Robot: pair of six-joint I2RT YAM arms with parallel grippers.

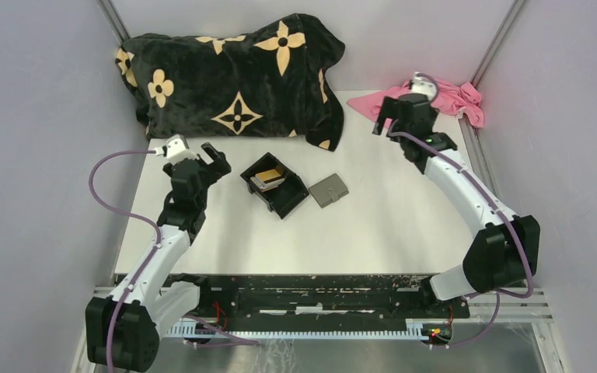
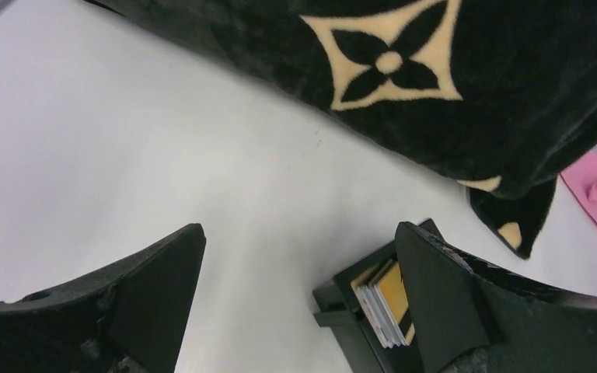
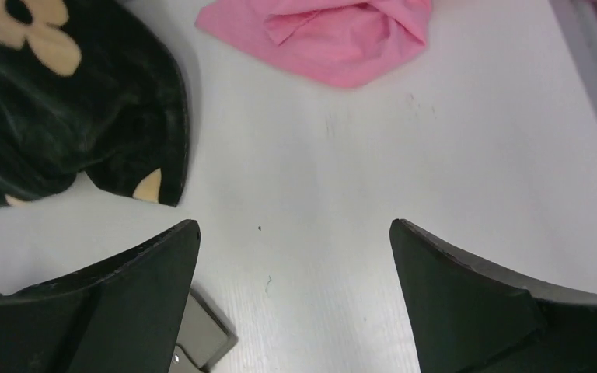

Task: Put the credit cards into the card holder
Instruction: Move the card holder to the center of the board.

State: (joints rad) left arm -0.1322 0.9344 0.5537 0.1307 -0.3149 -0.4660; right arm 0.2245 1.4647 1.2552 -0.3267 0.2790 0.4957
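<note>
White table, credit cards, seemingly stacked, beside left end effector

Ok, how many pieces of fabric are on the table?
2: a black flowered blanket along the far edge, and a pink cloth in the far right corner. No others show.

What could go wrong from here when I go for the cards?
The credit cards sit stacked inside the black box, so the open left gripper may pinch several or shove the box. The card holder lies closed and flat beside it; it could slide when the right gripper tries opening it.
</note>
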